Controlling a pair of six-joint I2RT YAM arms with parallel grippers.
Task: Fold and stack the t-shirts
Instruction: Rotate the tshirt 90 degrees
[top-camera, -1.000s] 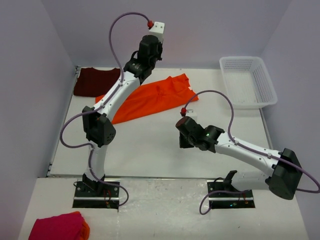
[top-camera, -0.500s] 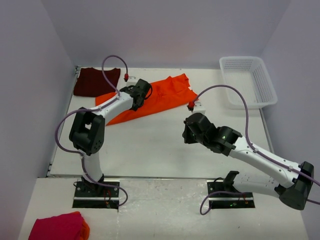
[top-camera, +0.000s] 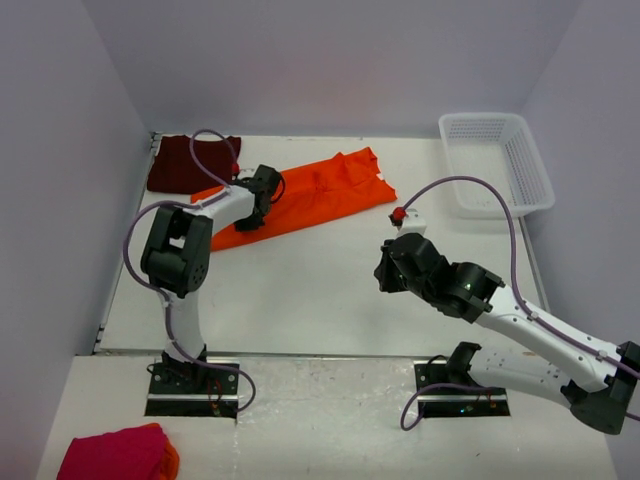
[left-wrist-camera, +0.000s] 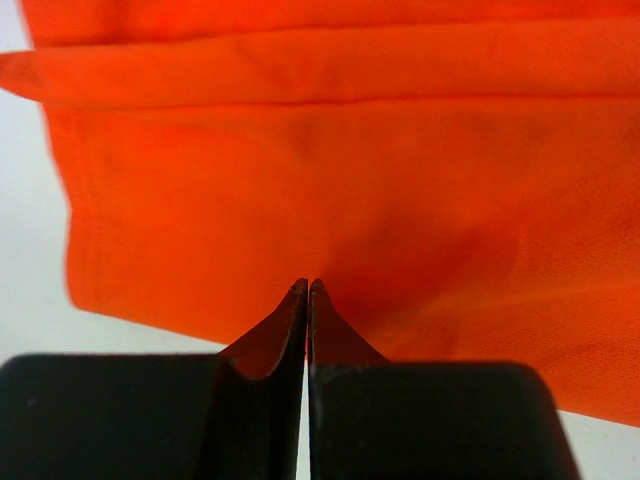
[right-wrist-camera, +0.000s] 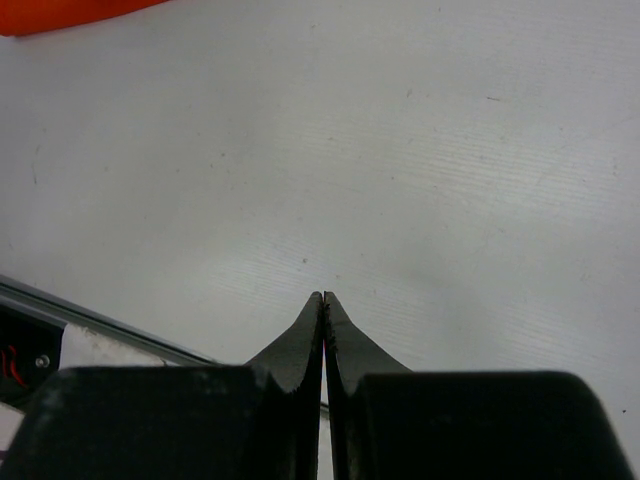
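The bright orange t-shirt (top-camera: 320, 190) lies spread out at the back middle of the table. It fills most of the left wrist view (left-wrist-camera: 350, 180). The dark maroon t-shirt (top-camera: 190, 162) lies folded in the back left corner. My left gripper (top-camera: 255, 212) is low over the left part of the orange shirt. Its jaws are shut with nothing between them (left-wrist-camera: 307, 287). My right gripper (top-camera: 383, 275) is shut and empty over bare table right of centre (right-wrist-camera: 323, 297). A corner of the orange shirt (right-wrist-camera: 60, 10) shows at the top left of the right wrist view.
A white mesh basket (top-camera: 497, 160) stands at the back right. A pink-red cloth bundle with an orange edge (top-camera: 115, 455) lies on the near shelf at the bottom left, off the table. Grey walls close in the left, back and right sides.
My left arm has swung down from high at the back onto the left part of the orange shirt. My right arm has risen a little.
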